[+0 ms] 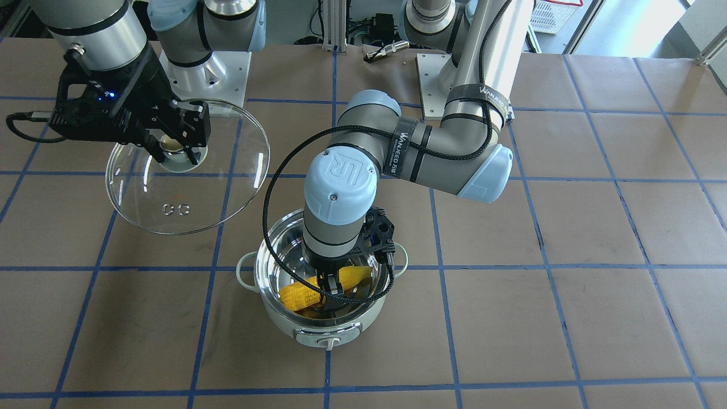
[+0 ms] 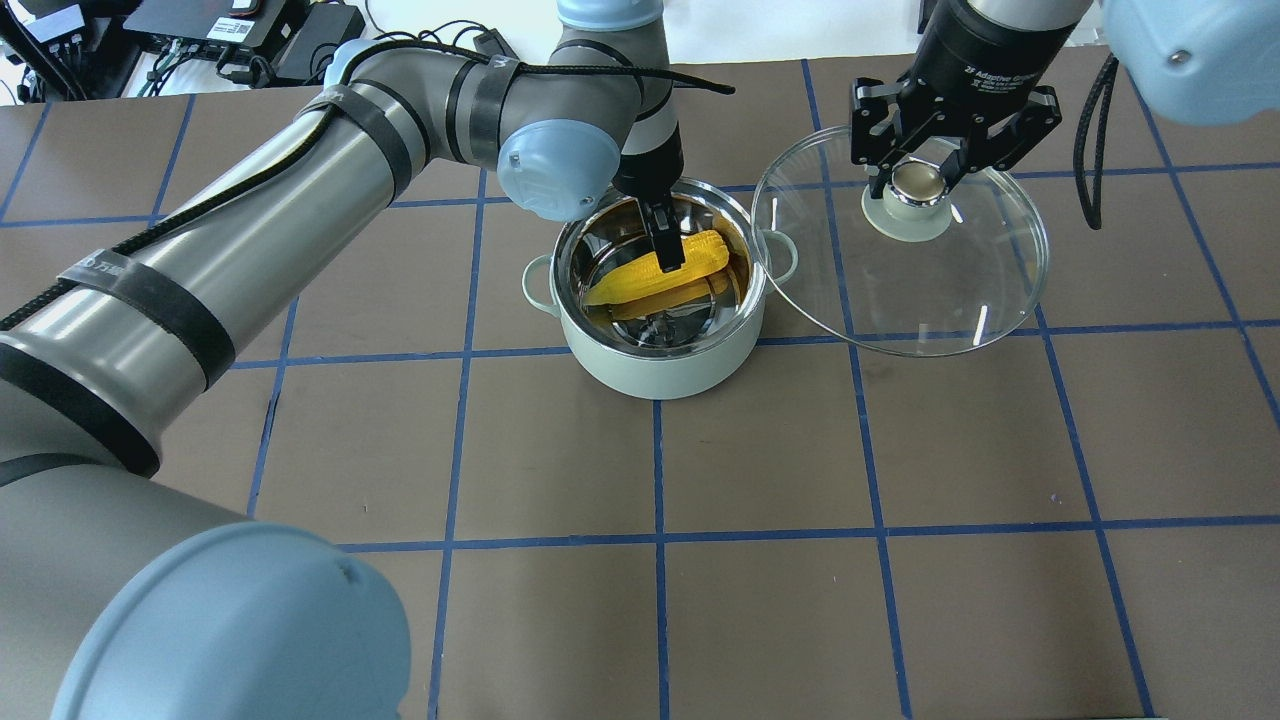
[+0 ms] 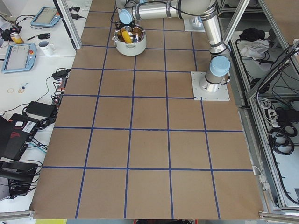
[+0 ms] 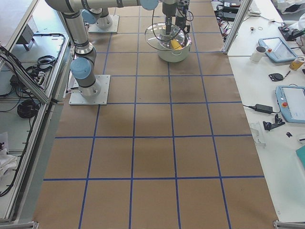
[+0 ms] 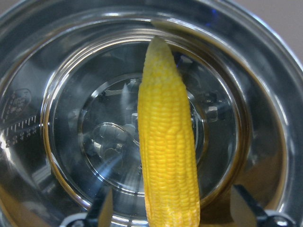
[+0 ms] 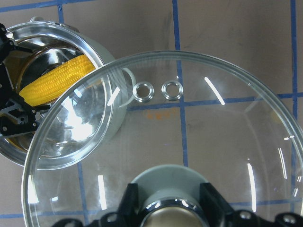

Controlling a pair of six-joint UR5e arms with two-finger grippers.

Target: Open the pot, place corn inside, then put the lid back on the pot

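The mint-green pot [image 2: 660, 375] stands uncovered near the table's middle; it also shows in the front view [image 1: 318, 332]. The yellow corn [image 2: 640, 285] lies inside on the steel bottom, pointed end away from the wrist camera [image 5: 168, 142]. My left gripper [image 2: 668, 255] reaches down into the pot; in the wrist view its fingers [image 5: 244, 205] stand apart on either side of the corn, with gaps, so it is open. My right gripper [image 2: 920, 180] is shut on the knob of the glass lid [image 2: 930, 290] and holds it about level in the air beside the pot, its edge overlapping the pot's rim [image 6: 71, 161].
Brown paper with blue tape lines covers the table. Both arm base plates [image 1: 210, 71] sit at the robot's side. A small metal part [image 1: 386, 51] lies between them. Side benches hold tablets and mugs [image 4: 259, 53].
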